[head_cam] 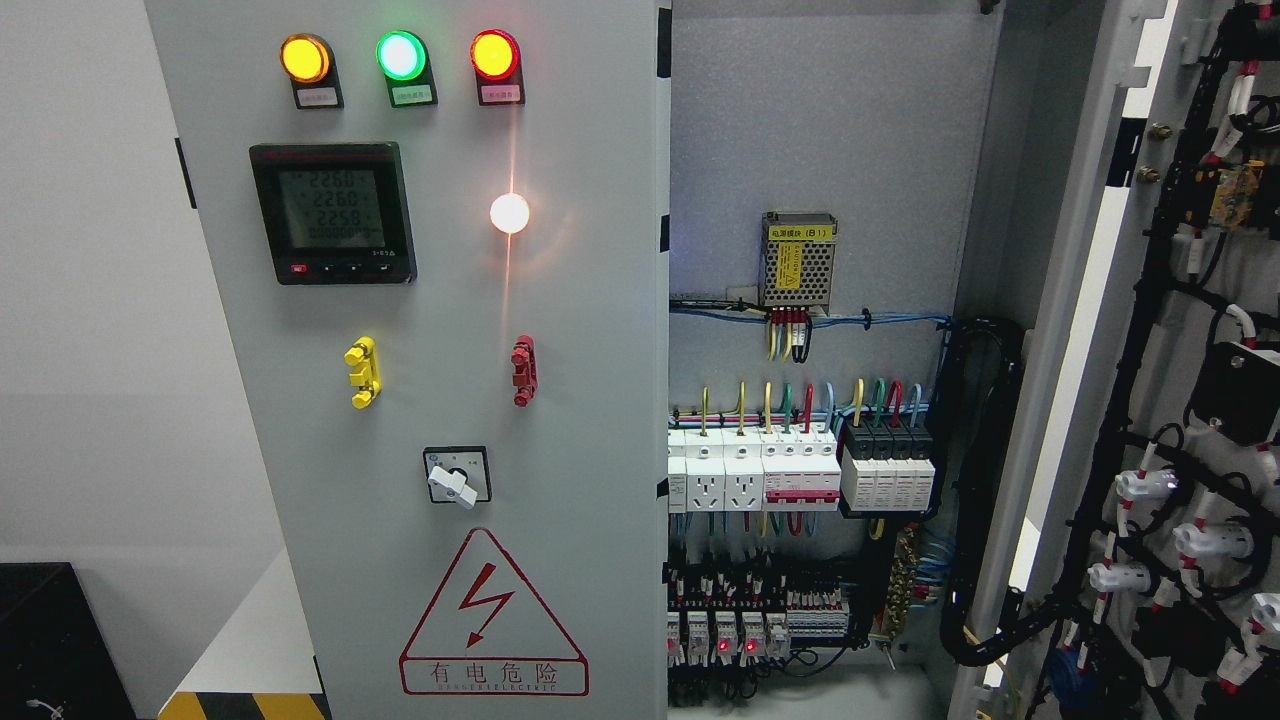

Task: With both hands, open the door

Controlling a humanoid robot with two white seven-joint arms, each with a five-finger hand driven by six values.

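Note:
The grey electrical cabinet fills the head view. Its left door (560,330) stands shut, carrying three indicator lamps, a digital meter (333,212), a yellow handle (361,372), a red handle (522,370), a rotary switch (457,476) and a red lightning warning sign (492,620). The right door (1190,400) is swung wide open, its inner side with black cable looms facing me at the right edge. Between them the cabinet interior (820,150) shows breakers, sockets and coloured wires. Neither of my hands nor any arm shows.
A white lit lamp (509,212) glows on the left door. A black box (50,640) sits at the lower left on the floor, beside yellow-black hazard tape (240,705). A white wall lies to the left.

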